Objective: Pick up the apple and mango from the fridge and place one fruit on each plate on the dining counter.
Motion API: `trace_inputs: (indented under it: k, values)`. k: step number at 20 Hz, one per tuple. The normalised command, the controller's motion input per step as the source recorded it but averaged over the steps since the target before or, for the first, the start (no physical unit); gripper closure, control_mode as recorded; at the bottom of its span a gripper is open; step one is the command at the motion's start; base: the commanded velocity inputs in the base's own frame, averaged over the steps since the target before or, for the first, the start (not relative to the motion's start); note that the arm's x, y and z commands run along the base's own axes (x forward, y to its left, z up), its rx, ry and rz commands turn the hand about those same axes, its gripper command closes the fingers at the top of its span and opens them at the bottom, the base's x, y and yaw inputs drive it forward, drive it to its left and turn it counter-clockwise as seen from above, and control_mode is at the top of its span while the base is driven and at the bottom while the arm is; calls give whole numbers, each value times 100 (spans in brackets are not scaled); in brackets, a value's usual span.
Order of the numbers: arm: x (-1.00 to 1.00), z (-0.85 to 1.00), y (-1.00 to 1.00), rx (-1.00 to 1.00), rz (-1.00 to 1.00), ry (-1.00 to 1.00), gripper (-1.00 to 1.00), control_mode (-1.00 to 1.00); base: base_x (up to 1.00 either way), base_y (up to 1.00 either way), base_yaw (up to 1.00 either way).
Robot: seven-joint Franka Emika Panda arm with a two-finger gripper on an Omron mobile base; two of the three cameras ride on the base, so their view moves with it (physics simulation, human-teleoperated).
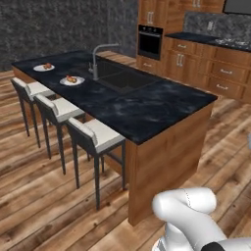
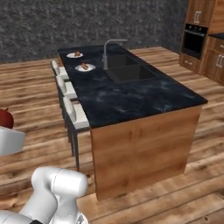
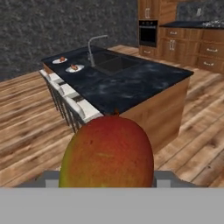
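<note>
Fingers clamp the mango (image 3: 107, 151); carry it level toward the dining counter (image 1: 147, 108), aiming left of the faucet (image 1: 95, 61) where both plates (image 1: 72, 81) wait.

Dining counter (image 1: 147, 110): two plates (image 1: 72, 81) (image 1: 43, 67), far end.

You have open black top on the dining counter (image 1: 147, 110) at its near end. Farther along, the sink (image 1: 122, 78) and faucet (image 1: 96, 59) block the middle; both plates (image 1: 72, 81) lie to their left, stools (image 1: 95, 137) lining the left side.
</note>
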Motion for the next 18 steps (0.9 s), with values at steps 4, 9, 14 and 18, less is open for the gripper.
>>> trace_inputs:
  k: [4, 9, 14, 18]
  values:
    - [0, 0, 0, 0, 0, 0, 100, 100, 26, 100, -3]
    - [0, 0, 0, 0, 0, 0, 100, 100, 27, 100, -3]
    - [0, 0, 0, 0, 0, 0, 100, 100, 24, 100, -3]
    - [0, 0, 0, 0, 0, 0, 100, 100, 23, 100, -3]
